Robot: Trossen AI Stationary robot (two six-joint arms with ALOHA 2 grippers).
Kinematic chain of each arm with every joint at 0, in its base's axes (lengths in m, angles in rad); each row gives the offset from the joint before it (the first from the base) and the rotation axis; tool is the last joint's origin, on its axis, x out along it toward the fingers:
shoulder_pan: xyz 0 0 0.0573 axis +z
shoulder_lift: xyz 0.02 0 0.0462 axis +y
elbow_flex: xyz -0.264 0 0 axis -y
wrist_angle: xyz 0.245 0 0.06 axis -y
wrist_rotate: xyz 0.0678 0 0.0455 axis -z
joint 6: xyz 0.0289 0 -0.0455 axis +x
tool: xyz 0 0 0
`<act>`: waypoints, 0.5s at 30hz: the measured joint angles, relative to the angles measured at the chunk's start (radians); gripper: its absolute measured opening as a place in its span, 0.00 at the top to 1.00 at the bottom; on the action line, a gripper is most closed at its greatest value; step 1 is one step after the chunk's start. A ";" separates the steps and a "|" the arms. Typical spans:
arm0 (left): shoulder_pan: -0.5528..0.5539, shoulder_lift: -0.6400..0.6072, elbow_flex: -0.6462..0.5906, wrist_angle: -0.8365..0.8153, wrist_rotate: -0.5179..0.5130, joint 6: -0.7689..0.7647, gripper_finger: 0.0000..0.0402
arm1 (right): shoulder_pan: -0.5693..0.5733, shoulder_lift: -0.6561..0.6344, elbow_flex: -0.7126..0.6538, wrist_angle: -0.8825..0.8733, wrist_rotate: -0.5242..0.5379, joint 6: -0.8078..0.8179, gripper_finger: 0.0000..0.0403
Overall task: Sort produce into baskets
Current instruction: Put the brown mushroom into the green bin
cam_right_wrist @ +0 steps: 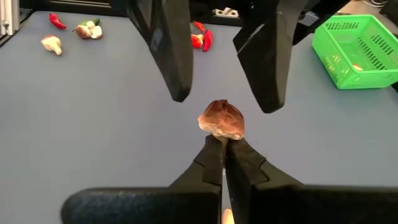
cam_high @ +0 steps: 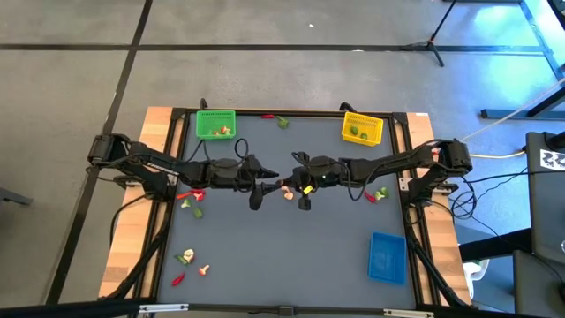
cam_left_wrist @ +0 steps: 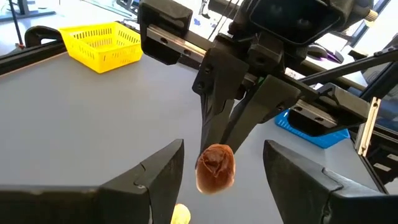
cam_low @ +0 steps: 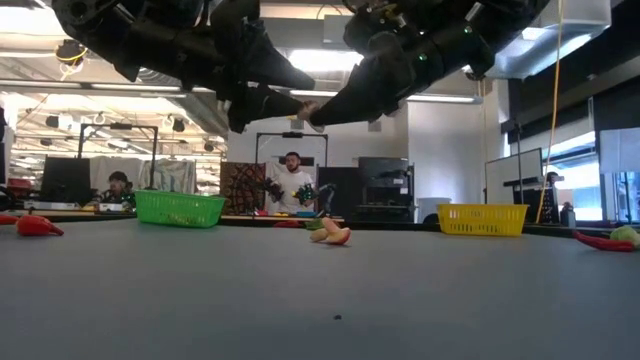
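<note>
Meeting in mid-air above the middle of the worktop (cam_high: 282, 247), the two arms look set for a hand-over. The right gripper (cam_right_wrist: 224, 146) has its fingers shut on the stem of a brown-capped mushroom piece (cam_right_wrist: 222, 119), holding it out cap-first; the left gripper (cam_left_wrist: 217, 165) has its fingers spread wide on either side of the cap, touching nothing. That pose makes sense if the mushroom is meant for a basket on the left arm's side, probably the green basket (cam_high: 215, 123) at the far left, which already holds a few pieces. The yellow basket (cam_high: 362, 128) sits at the far right, the blue basket (cam_high: 387, 256) at the near right.

More produce lies scattered on the dark grey worktop: red chilies (cam_high: 196, 193) and green bits at the left, a small cluster (cam_high: 187, 259) at the near left, others at the right edge and directly under the grippers.

Beyond the worktop, the low view shows a lab with monitors, ceiling lights and people, one (cam_low: 292, 180) seated at the left and one standing in the middle.
</note>
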 joint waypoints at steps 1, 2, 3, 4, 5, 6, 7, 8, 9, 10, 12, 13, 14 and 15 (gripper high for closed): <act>0.000 0.000 0.000 0.000 0.000 0.000 0.47 | 0.000 0.000 0.000 0.000 0.001 0.000 0.99; 0.001 0.000 0.000 0.000 0.000 0.000 0.47 | 0.000 0.000 0.000 -0.001 0.001 0.000 0.99; 0.002 0.000 0.000 0.000 0.000 0.000 0.47 | 0.000 0.000 0.000 -0.001 0.002 0.003 0.99; 0.002 0.000 0.000 0.000 -0.003 0.000 0.47 | 0.000 0.000 0.000 -0.001 0.002 0.005 0.99; 0.002 0.000 0.000 0.000 -0.011 0.000 0.47 | 0.000 0.000 0.000 -0.001 0.002 0.005 0.99; 0.002 0.000 0.000 0.000 -0.016 0.000 0.47 | 0.000 0.000 0.000 0.000 0.002 0.005 0.99; 0.002 0.000 0.000 0.000 -0.021 -0.001 0.47 | 0.000 0.000 0.000 0.003 0.005 0.005 0.99; 0.002 0.000 0.000 0.000 -0.022 -0.005 0.47 | 0.000 0.000 0.000 0.007 0.010 0.004 0.99; 0.002 0.000 0.000 0.000 -0.023 -0.010 0.47 | 0.000 0.000 0.000 0.010 0.022 0.004 0.99; 0.002 0.000 0.000 -0.001 -0.023 -0.016 0.47 | 0.000 0.000 0.000 0.015 0.034 0.002 0.99; 0.002 0.000 0.000 -0.001 -0.024 -0.027 0.47 | 0.000 0.000 0.000 0.024 0.056 -0.011 0.99; 0.002 0.000 0.000 -0.001 -0.024 -0.029 0.47 | 0.000 0.000 0.000 0.034 0.062 -0.018 0.99; 0.002 0.000 0.000 -0.001 -0.024 -0.032 0.47 | 0.000 0.000 0.000 0.045 0.063 -0.020 0.99; 0.002 0.000 0.000 -0.001 -0.024 -0.038 0.47 | 0.000 0.000 0.000 0.057 0.060 -0.021 0.99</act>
